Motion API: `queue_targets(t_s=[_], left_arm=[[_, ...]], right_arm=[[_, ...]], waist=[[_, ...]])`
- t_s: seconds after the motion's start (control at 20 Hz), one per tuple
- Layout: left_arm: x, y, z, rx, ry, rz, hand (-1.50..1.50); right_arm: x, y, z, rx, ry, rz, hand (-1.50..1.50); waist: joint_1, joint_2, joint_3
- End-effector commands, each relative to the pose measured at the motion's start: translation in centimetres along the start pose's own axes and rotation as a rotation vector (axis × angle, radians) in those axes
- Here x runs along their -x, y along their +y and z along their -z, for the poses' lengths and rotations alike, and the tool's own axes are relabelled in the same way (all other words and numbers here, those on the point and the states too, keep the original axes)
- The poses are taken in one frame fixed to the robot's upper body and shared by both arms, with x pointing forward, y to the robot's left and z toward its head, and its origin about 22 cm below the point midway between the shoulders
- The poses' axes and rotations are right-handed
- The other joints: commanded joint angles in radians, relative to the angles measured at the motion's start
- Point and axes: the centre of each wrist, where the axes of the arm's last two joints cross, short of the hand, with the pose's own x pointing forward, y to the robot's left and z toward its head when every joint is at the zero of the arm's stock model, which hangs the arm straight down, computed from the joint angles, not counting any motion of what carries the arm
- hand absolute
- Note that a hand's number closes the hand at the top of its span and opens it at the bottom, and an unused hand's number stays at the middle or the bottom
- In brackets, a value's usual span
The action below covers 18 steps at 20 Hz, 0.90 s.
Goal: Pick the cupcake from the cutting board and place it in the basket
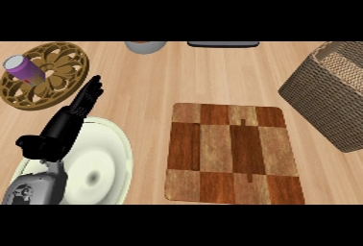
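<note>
Left robot hand (pixel 67 117): released, fingers straight, resting over the pale plate (pixel 117 158) at the view's left, kept away from board and basket.
Right robot hand: out of sight, so I cannot tell what it holds.
Cutting board (pixel 234 153): mid-counter (pixel 212 72), with no cupcake showing on it.
Basket (pixel 322 103): at the right edge, near the board, its inside mostly hidden.
Cupcake: not visible; I judge it is in the basket or with my unseen hand.

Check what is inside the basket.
Of the basket, only a strip of woven inner wall shows near the rim. Its near wall hides the bottom, so no cupcake can be confirmed there.
</note>
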Motion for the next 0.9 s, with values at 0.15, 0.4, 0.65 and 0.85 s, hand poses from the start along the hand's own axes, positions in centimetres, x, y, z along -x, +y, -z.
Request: queue_targets(t_s=[0.15, 0.4, 0.65, 0.85], left_arm=[[-0.5, 1.0, 0.1, -0.015, 0.002, 0.018, 0.0], [1.0, -0.5, 0.1, -0.005, 0.0, 0.002, 0.0], [0.2, -0.3, -0.5, 0.016, -0.008, 0.012, 0.0], [0.6, 0.4, 0.6, -0.003, 0.001, 0.009, 0.0]], right_arm=[[7.0, 0.8, 2.6, 0.015, 0.007, -0.009, 1.5], [9.4, 1.4, 3.7, 0.098, -0.027, -0.022, 1.5], [9.2, 0.9, 4.6, 0.205, -0.036, -0.01, 1.5], [12.1, -0.1, 6.1, 0.212, -0.015, 0.088, -1.5]], waist=[[-0.004, 0.0, 0.001], [0.003, 0.002, 0.0], [0.007, 0.002, 0.0], [0.002, 0.003, 0.001]])
